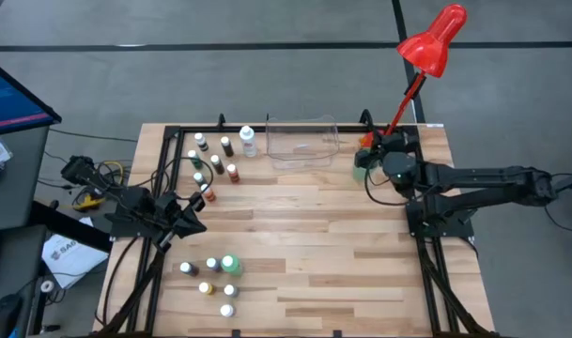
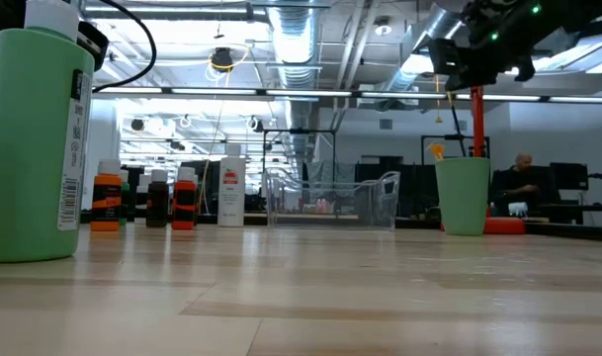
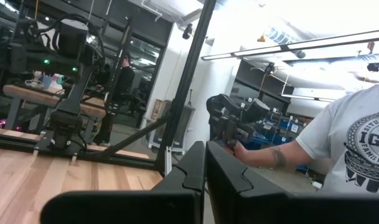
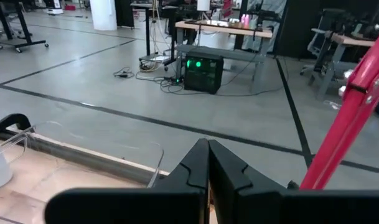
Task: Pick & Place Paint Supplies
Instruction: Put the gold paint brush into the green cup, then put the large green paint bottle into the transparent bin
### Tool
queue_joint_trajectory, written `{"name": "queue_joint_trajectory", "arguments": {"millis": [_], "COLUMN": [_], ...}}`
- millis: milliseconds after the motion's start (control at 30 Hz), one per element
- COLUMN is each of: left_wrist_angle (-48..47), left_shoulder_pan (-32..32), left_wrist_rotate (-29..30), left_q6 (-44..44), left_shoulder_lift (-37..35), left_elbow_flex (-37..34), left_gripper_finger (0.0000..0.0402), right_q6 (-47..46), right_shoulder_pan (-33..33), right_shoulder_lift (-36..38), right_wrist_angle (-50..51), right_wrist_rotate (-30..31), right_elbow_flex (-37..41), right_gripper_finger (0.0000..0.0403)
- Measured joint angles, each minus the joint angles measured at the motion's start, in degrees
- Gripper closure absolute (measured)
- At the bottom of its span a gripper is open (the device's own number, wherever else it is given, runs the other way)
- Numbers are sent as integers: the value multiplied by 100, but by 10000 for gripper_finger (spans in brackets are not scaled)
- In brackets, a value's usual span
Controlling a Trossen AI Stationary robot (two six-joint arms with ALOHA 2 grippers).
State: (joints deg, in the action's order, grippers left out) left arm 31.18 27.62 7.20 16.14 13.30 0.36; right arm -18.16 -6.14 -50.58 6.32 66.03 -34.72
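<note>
Small white-capped paint bottles stand upright in two groups: a far-left group (image 1: 215, 161) and a near-left group (image 1: 215, 277) that includes a taller green bottle (image 2: 34, 148). A taller white bottle (image 2: 231, 190) stands beside the clear tray (image 1: 302, 141). My left gripper (image 1: 199, 223) is shut and empty at the table's left side, between the two groups. My right gripper (image 1: 381, 148) is shut on a thin dark stick that reaches into the green cup, raised above the far right of the table. In the wrist views the left fingers (image 3: 205, 171) and the right fingers (image 4: 208, 165) are closed together.
A red desk lamp (image 1: 434, 42) rises from the far right corner, its red arm (image 4: 351, 106) close beside my right gripper. A black frame (image 1: 163, 141) borders the table. A person stands beyond the table's near right side.
</note>
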Motion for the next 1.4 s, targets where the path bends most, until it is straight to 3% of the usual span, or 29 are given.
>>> {"name": "queue_joint_trajectory", "arguments": {"millis": [267, 700, 1100, 1400], "left_wrist_angle": [2, 0, 0, 394], "left_shoulder_pan": [0, 0, 0, 0], "left_wrist_rotate": [2, 2, 0, 2], "left_q6": [0, 0, 0, 177], "left_shoulder_lift": [-2, -2, -2, -2], "left_elbow_flex": [0, 2, 1, 0], "left_gripper_finger": [400, 400, 400, 400], "right_q6": [64, 77, 907, 739], "right_shoulder_pan": [-10, 12, 20, 511], "right_shoulder_lift": [-34, -27, -30, -30], "right_wrist_angle": [3, 8, 6, 24], "right_wrist_rotate": [-6, -49, -1547, -1674], "right_elbow_flex": [17, 8, -955, -1257], "right_gripper_finger": [391, 272, 201, 202]}}
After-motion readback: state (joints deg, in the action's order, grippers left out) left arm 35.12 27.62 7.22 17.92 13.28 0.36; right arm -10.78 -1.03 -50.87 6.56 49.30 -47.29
